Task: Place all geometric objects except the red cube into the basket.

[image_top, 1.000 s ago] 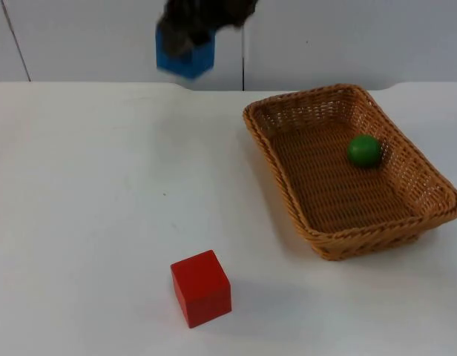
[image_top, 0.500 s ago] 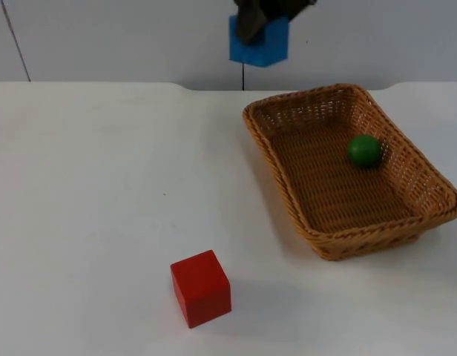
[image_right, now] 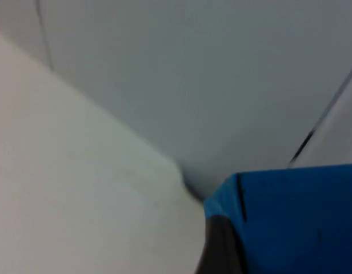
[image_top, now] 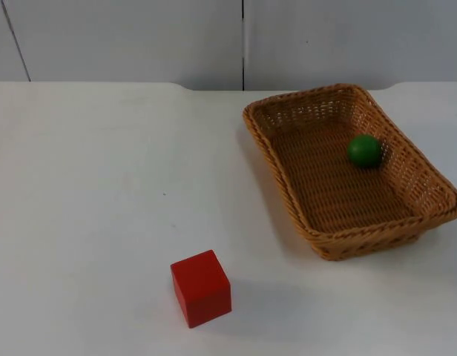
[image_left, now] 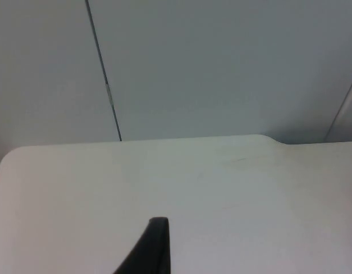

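Where the white table top (image_top: 102, 185) ends at its far edge, it is met by the grey partition wall (image_top: 139, 37), on which a dark vertical seam is seen a little right of centre. The table's far edge and the wall are also seen from the left wrist camera.

On the right half of the table a rectangular brown wicker basket (image_top: 288, 204) is set, its long sides running from the far left to the near right. It stands flat on the table, upright, with its rim uppermost.

Well apart from the basket, near the front edge and left of centre, a red cube (image_top: 201, 288) is found resting on the table, turned slightly so that one corner is directed toward the viewer. Nothing is touched by it.

A blue block (image_right: 290, 217) is seen in the right wrist view, raised off the table with the wall behind it. It is pinched by the right gripper (image_right: 262, 257), one dark fingertip (image_right: 219, 245) being pressed flat against the block's side.

Inside the basket a small green ball (image_top: 364, 150) is lying on the woven floor, toward the far right, just beside the right-hand wall.

The left gripper (image_left: 156, 251) is held above bare table near the far edge, waiting; it is spread open.
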